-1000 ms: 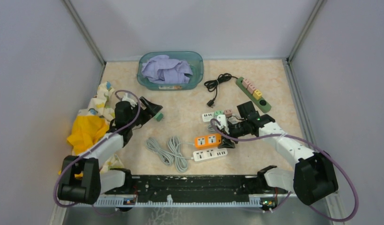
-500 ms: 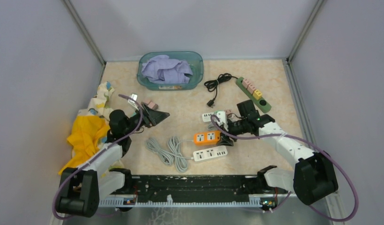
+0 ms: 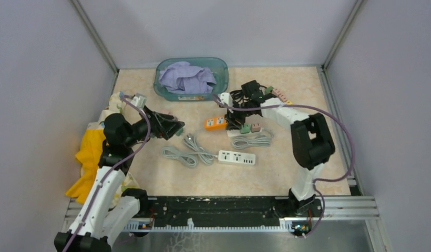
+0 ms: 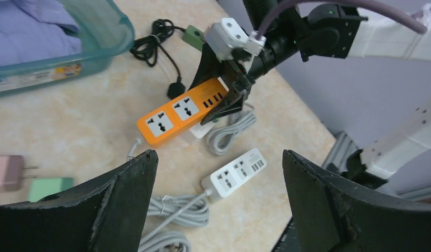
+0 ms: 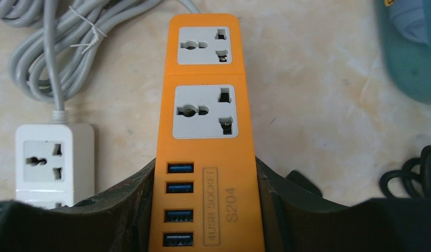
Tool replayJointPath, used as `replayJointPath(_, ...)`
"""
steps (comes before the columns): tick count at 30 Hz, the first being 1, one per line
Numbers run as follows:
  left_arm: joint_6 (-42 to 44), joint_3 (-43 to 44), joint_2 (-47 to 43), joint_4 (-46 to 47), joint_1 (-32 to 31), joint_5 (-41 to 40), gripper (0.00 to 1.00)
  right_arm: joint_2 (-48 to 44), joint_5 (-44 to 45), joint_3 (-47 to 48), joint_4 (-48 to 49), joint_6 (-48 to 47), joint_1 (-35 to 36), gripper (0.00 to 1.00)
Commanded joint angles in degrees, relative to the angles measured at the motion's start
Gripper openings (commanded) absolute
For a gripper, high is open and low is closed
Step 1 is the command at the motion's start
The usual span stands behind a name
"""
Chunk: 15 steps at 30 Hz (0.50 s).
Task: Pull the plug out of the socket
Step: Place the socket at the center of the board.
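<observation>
Socket strip [image 5: 205,76] | USB end cut off, clamped in right jaws | left jaws apart | pink plug [image 4: 6,172] cropped

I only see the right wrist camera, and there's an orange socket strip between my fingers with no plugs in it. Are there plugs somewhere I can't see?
Observer: Yes. A pink plug and a green plug lie loose on the table by the left gripper.
Operator: Is that gripper holding anything?
Observer: No, it is open, with nothing between its fingers.
Operator: Are any plugs stuck in a socket?
Observer: The top view shows a second green plug and a second pink plug standing on a white strip just beside the right gripper; they look plugged in.
</observation>
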Motion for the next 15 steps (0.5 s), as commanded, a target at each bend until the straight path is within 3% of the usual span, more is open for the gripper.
replayJointPath(1, 15.83, -0.22, -2.54, -15.37, 0.30, -6.13, 0.93, 10.50, 7.28, 12.73, 6.63, 1.80, 1.53, 0.00)
replayJointPath(7, 16.07, -1.36, -4.83, -12.31, 0.31, -4.14, 0.93, 22.34, 9.34, 25.31, 5.09, 4.33, 1.67, 0.02)
replayJointPath(10, 16.36, -1.30, -4.57, -11.77, 0.30, -4.88, 0.94, 25.04, 9.51, 27.35, 3.98, 4.99, 1.77, 0.18)
replayJointPath(15, 16.68, -0.75, -3.31, -12.08, 0.46, -4.20, 0.94, 24.88, 7.24, 27.52, 3.20, 8.21, 1.77, 0.62)
